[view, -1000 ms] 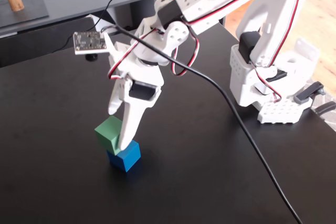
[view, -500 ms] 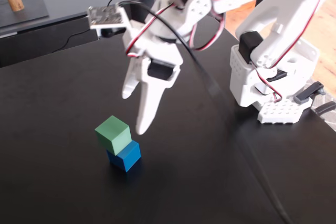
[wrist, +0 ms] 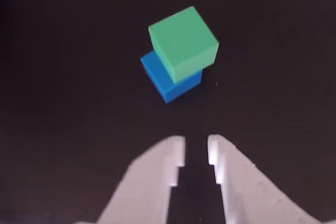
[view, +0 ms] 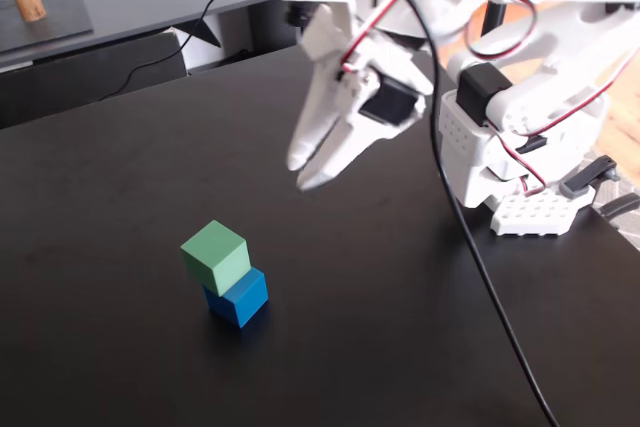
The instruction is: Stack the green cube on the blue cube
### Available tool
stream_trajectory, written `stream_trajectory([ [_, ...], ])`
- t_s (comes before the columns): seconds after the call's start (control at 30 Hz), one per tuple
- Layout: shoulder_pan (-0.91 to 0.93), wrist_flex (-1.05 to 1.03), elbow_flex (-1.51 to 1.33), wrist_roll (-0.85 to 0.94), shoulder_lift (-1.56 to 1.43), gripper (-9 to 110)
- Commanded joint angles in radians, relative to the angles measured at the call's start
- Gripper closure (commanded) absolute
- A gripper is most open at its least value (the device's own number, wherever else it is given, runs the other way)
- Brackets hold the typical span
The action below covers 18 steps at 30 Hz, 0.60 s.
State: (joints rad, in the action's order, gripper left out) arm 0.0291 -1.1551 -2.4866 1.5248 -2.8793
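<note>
Nearest the wrist camera: your hand (wrist: 196,156) shows two white fingers with only a narrow dark slot between the tips, and nothing in that slot. It holds nothing.

Hand in the fixed view: the hand (view: 305,172) hangs in the air, tilted, up and to the right of the cubes and well apart from them, with its tips nearly together.

Surface: the black surface (view: 120,187) is bare around the stack in both views.

Green cube: the green cube (view: 215,256) sits on top of the blue one. In the wrist view the green cube (wrist: 184,42) is turned a little against the cube below and overhangs it towards the upper right, so its edges do not line up.

Blue cube: the blue cube (view: 238,298) rests on the surface beneath the green one; in the wrist view the blue cube (wrist: 169,78) peeks out at the lower left.

Farther back: the arm's white base (view: 520,167) stands at the right, and a black cable (view: 480,267) trails across the surface, clear of the stack.

Step in hand: you look to be at the retreat, with the stacking itself done.

Next move: you need only carry the arm away without sweeping hand or cable near the stack; because of the overhang, I judge a light knock could tip the green cube off.
</note>
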Motion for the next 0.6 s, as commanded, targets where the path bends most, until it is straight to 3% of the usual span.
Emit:
stream_trajectory([
  [0.0, -0.037, -0.06, -0.063, -0.012, -0.173, 101],
  [0.23, -0.089, -0.1, -0.267, -0.028, -0.399, 101],
  [0.57, -0.107, -0.071, -0.488, -0.043, -0.41, 101],
])
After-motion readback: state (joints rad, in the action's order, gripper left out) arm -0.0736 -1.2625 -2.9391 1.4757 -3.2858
